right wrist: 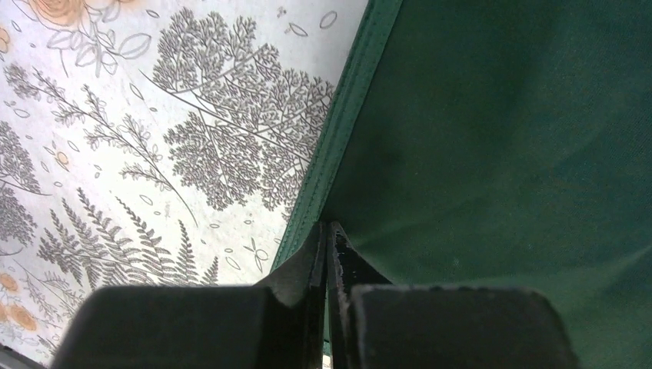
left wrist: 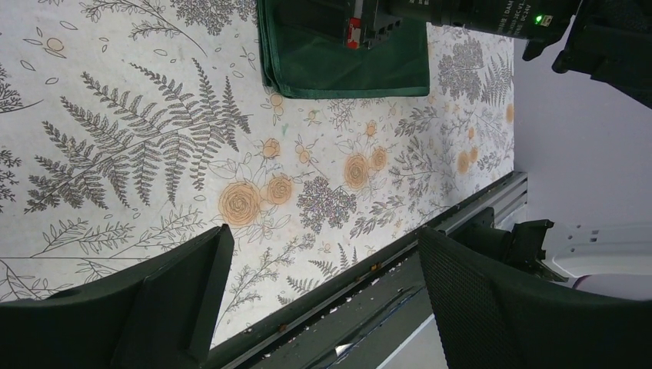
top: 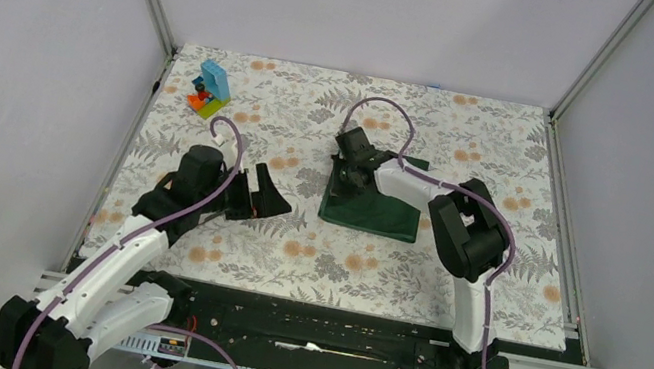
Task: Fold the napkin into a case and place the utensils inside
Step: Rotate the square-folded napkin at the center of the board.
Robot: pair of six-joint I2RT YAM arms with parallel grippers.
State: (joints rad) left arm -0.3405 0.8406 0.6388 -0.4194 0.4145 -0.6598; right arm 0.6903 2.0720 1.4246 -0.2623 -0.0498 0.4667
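Note:
The dark green napkin [top: 372, 208] lies folded on the floral table cover, right of centre. In the left wrist view the napkin [left wrist: 346, 69] shows at the top. My right gripper [top: 343, 175] is down at its left edge. In the right wrist view the jaws [right wrist: 329, 231] are pressed together with a sliver of the napkin [right wrist: 500, 138] pinched at the hem. My left gripper [top: 272, 197] hovers left of the napkin, open, with nothing between its fingers [left wrist: 184, 284]. The utensils are out of view.
A colourful toy block stack [top: 210, 90] stands at the back left. The black front rail [top: 319, 320] runs along the near table edge, and the same rail [left wrist: 400, 254] passes on the near side of my left gripper. Grey walls enclose the sides and back.

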